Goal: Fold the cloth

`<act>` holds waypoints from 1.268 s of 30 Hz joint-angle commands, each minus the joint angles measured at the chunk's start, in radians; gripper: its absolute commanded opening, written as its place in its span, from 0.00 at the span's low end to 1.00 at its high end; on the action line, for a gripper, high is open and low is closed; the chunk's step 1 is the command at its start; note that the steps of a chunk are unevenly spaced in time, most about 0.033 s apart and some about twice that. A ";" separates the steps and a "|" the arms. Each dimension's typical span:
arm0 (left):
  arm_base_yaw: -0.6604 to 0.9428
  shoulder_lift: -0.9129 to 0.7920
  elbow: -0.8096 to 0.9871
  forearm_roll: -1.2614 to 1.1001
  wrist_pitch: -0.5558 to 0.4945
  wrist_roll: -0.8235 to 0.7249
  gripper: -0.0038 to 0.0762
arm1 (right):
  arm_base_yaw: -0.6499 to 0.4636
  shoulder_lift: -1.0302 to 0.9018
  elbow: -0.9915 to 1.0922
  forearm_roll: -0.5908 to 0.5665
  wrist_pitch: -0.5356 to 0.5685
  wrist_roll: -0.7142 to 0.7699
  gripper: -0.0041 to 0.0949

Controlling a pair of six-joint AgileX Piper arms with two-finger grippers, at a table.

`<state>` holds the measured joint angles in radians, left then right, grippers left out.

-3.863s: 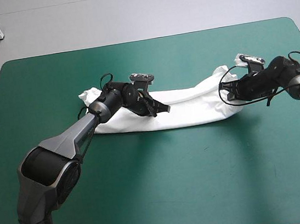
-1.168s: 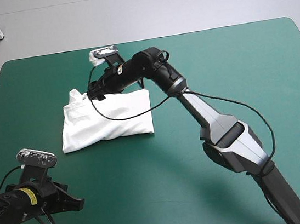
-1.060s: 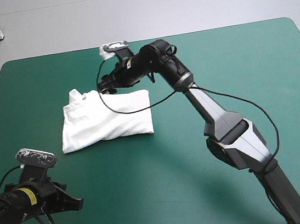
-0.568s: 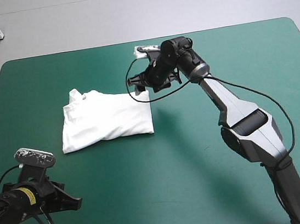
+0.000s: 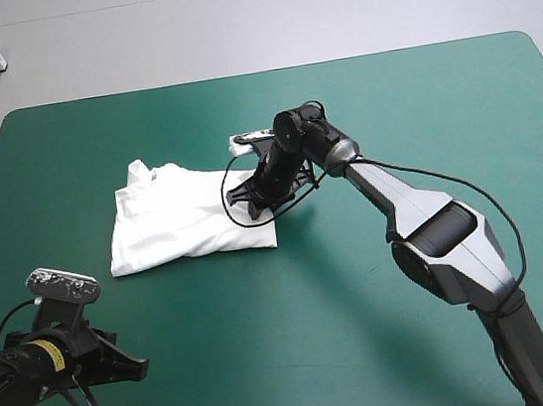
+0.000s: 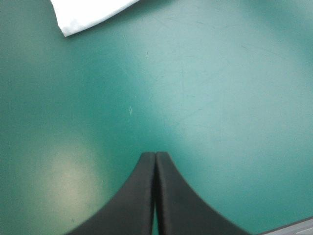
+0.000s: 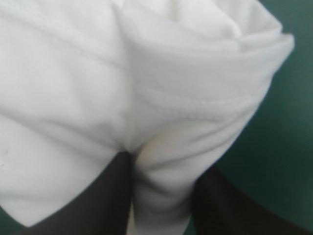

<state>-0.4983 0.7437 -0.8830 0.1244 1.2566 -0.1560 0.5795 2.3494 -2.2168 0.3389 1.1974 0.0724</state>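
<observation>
Looking at the teal-green table (image 5: 419, 103) here, carrying the white T-shirt (image 5: 179, 220) as a folded bundle, lying left of centre. Seeing the right gripper (image 5: 255, 195) reaching to the bundle's right edge, pinching a thick fold between its black fingers. Spotting the left gripper (image 6: 155, 155) hanging over bare cover near the front-left corner, fingers pressed together, well apart from the T-shirt.
</observation>
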 commanded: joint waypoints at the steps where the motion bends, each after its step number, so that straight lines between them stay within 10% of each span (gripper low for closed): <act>1: -0.002 0.002 -0.025 0.002 -0.007 -0.003 0.04 | 0.003 -0.067 -0.018 -0.001 0.024 -0.035 0.02; 16: -0.002 0.002 -0.025 0.002 -0.007 -0.003 0.04 | -0.152 -0.180 -0.015 -0.331 0.054 0.032 0.02; 38: -0.002 0.002 -0.025 0.002 -0.007 -0.003 0.04 | -0.767 -0.364 0.313 -0.318 0.056 -0.010 0.07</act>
<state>-0.4983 0.7437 -0.8830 0.1244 1.2566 -0.1560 -0.1778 2.0610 -1.8814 -0.0312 1.2354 0.0955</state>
